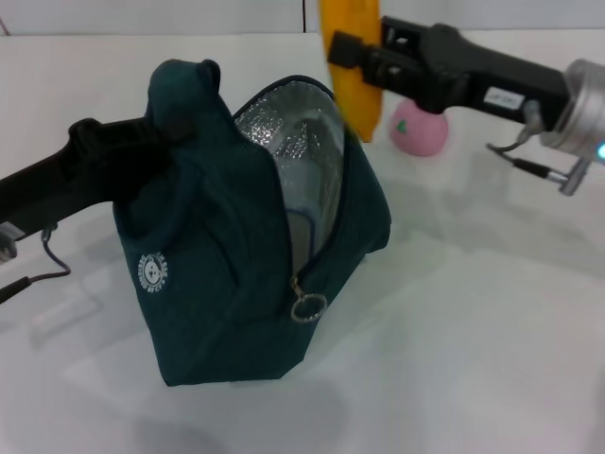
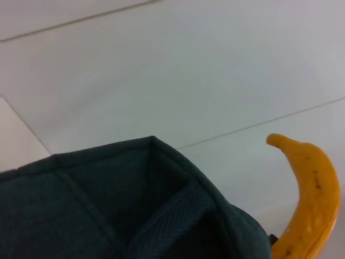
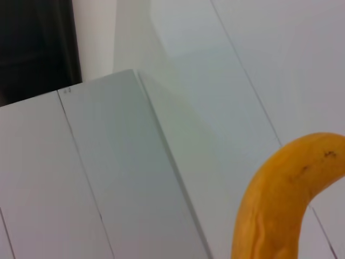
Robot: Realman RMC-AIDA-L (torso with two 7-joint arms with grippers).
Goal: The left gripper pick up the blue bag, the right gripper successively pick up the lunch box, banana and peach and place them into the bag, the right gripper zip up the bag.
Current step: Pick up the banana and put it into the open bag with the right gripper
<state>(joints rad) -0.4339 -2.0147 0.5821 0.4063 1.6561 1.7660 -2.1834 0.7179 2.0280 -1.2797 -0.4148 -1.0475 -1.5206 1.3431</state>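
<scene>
A large dark teal fabric lunch bag [image 1: 217, 284] with silver foil lining stands near the middle of the white bench [image 1: 473, 359], its zipper open and its metal ring pull [image 1: 308, 307] hanging at the front. The black two-fingered left gripper [image 1: 156, 137] has its fingers pinched on the bag's upper left side. The black right gripper [image 1: 352, 49] pinches a long yellow-orange banana [image 1: 354, 80], hanging upright above the bag's open mouth. A small round pink peach [image 1: 421, 128] sits toward the bench's far edge.
</scene>
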